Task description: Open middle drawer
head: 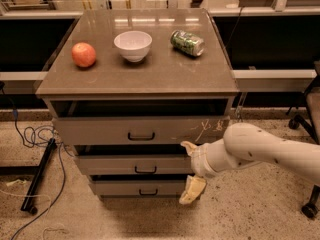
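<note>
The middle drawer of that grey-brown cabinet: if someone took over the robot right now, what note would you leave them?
Gripper: the cream two-finger gripper is open and empty, in front of the right end of the grey-brown middle drawer.
Drawer: its small black loop handle is ungrasped, to the left of the gripper. The front sits further back than the scratched top drawer.
Done: the gripper is at drawer height.
Left: grasp the handle and pull the drawer out.
</note>
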### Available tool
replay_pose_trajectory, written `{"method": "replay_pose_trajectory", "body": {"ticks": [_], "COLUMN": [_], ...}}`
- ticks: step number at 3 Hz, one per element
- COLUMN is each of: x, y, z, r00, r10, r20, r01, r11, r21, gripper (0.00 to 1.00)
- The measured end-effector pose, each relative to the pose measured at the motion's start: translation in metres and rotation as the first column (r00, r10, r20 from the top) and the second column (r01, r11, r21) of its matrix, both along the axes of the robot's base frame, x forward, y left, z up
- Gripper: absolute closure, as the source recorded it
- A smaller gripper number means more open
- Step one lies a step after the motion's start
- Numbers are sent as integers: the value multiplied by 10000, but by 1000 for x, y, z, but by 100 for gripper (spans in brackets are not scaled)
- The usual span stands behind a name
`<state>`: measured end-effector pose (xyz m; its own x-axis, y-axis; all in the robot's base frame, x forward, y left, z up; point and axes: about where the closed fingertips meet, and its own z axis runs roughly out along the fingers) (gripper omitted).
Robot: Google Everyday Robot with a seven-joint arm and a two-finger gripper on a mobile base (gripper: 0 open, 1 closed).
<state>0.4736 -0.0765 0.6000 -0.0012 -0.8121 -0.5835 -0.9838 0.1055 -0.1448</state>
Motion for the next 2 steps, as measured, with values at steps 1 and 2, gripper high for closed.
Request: {"method": "replay_pose_trajectory", "body": {"ticks": [1, 2], "x": [34, 34], "y": [-10, -10], "z": [-64, -64], "r00": [9972, 9973], "r10": [304, 304], "r20": [676, 672], "r01": [-301, -301], "r11": [9995, 9995], "r21": [-63, -61], "gripper": [0, 0]}}
